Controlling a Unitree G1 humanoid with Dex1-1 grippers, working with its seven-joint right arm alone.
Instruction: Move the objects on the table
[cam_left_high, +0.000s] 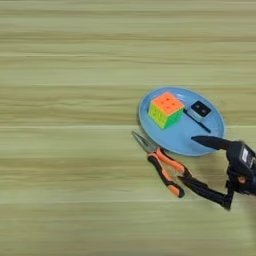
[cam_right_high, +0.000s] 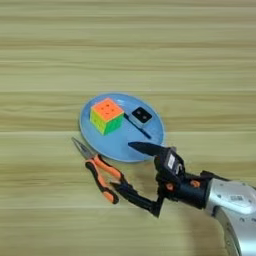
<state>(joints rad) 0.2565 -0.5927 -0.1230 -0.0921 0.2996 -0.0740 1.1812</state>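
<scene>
I am reaching in from the lower right of the frame with my pincer (cam_right_high: 125, 167) spread wide. One finger is lying over the near rim of the plate (cam_right_high: 92, 132); the other is stretched toward the handle ends of the pliers (cam_right_high: 100, 172), at or just beside them, and I cannot tell whether it is touching. Nothing is being pinched.

The pliers are lying flat on the worktop (cam_right_high: 50, 60), just below the plate, nose pointing to the upper left and handles toward me. I am judging them stiff and fairly heavy for their size, heaviest toward the nose and joint. The orange-and-black grips look rubbery, so they should not slip; taking both handles near the joint would keep the nose from drooping.

The plate is sitting in the middle of the frame, holding three things: the cube (cam_right_high: 106, 115) on its left, the block (cam_right_high: 141, 115) on its right, and the stick (cam_right_high: 138, 126) lying slantwise between them. The cube and block look light and rigid; the stick is thin and hard to pinch off a flat dish.
</scene>
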